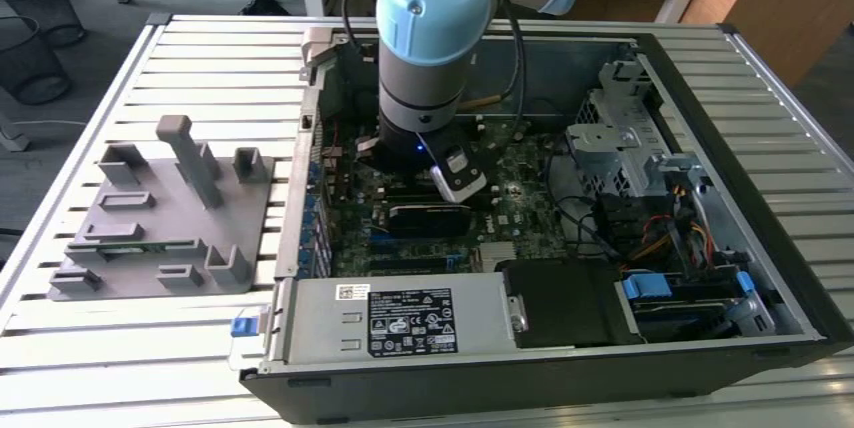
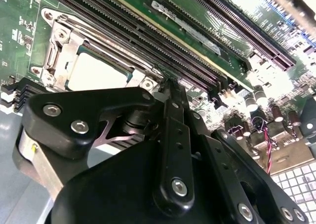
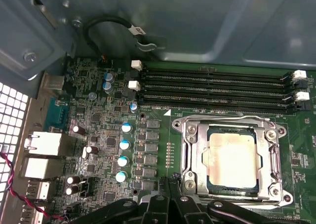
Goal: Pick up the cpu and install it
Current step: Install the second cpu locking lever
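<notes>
The cpu, a silver square chip with a thin green edge, lies flat inside the metal-framed socket on the green motherboard. In the second wrist view the cpu sits just beyond my black gripper. In the first wrist view my gripper hovers beside the socket's edge, fingers pressed together and holding nothing. In the exterior view the arm reaches down into the open computer case, with the gripper low over the board.
Long black memory slots run beside the socket. Blue capacitors and rear ports stand on its other side. The case holds a power supply and a drive cage. A grey fixture plate lies at the exterior view's left.
</notes>
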`<control>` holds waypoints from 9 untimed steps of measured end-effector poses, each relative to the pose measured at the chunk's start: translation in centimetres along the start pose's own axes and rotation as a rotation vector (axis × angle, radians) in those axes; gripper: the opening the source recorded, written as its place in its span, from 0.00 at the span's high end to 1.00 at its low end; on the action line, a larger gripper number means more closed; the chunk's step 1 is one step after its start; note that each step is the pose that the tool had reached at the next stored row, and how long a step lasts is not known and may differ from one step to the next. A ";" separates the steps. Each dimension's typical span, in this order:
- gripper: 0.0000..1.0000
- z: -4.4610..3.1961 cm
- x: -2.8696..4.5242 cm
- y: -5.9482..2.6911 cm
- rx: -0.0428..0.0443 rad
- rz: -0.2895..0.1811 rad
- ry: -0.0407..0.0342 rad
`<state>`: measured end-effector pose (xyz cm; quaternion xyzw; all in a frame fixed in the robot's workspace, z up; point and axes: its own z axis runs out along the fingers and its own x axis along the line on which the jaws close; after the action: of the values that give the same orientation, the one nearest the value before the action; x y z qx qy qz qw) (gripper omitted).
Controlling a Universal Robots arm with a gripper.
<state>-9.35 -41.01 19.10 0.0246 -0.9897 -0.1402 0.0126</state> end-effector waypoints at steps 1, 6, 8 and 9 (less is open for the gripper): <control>0.88 0.00 0.00 0.01 0.0000 0.000 0.0000; 0.88 -0.02 0.00 0.12 0.0000 0.000 0.0000; 0.88 -0.03 0.00 0.17 0.0000 0.000 0.0000; 0.88 -0.03 0.00 0.20 0.0000 0.000 0.0000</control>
<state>-9.35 -40.83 19.18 0.0246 -0.9897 -0.1403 0.0126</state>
